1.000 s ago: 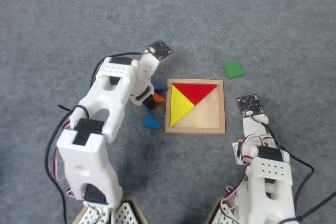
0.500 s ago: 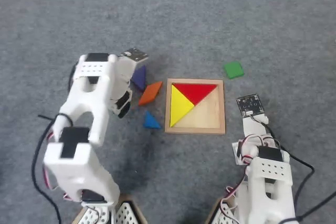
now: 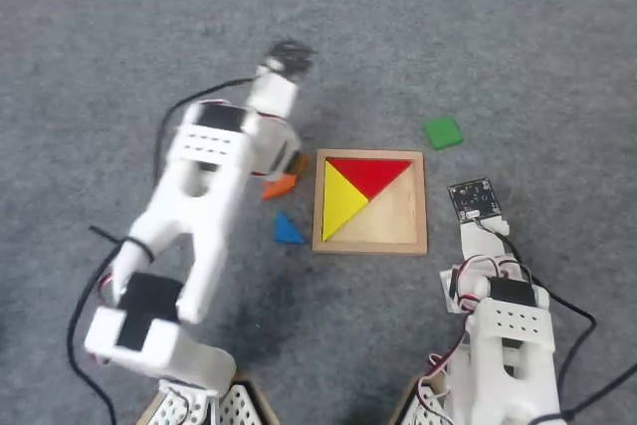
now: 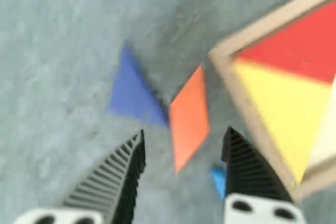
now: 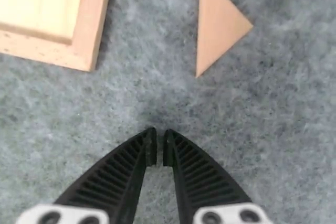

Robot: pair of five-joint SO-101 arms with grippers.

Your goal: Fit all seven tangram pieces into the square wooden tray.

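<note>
The square wooden tray (image 3: pixel 370 239) holds a red triangle (image 3: pixel 370 172) and a yellow triangle (image 3: pixel 340 200). Left of it lie an orange parallelogram (image 3: pixel 279 186) and a small blue triangle (image 3: pixel 288 230). My left gripper (image 4: pixel 184 150) hangs open above the orange parallelogram (image 4: pixel 189 119), with a dark blue triangle (image 4: pixel 131 95) beside it and the tray's corner (image 4: pixel 226 59) close by. A green square (image 3: pixel 443 132) lies beyond the tray's far right corner. My right gripper (image 5: pixel 156 148) is shut and holds nothing, just short of a tan triangle (image 5: pixel 218 24).
Grey felt covers the table. The left arm (image 3: pixel 204 176) hangs over the pieces left of the tray and hides part of them. The right arm (image 3: pixel 503 325) stands near the tray's near right corner (image 5: pixel 84 30).
The left arm swung left away from the tray, then back toward it and higher up, now covering the dark blue triangle. The right arm has not moved.
</note>
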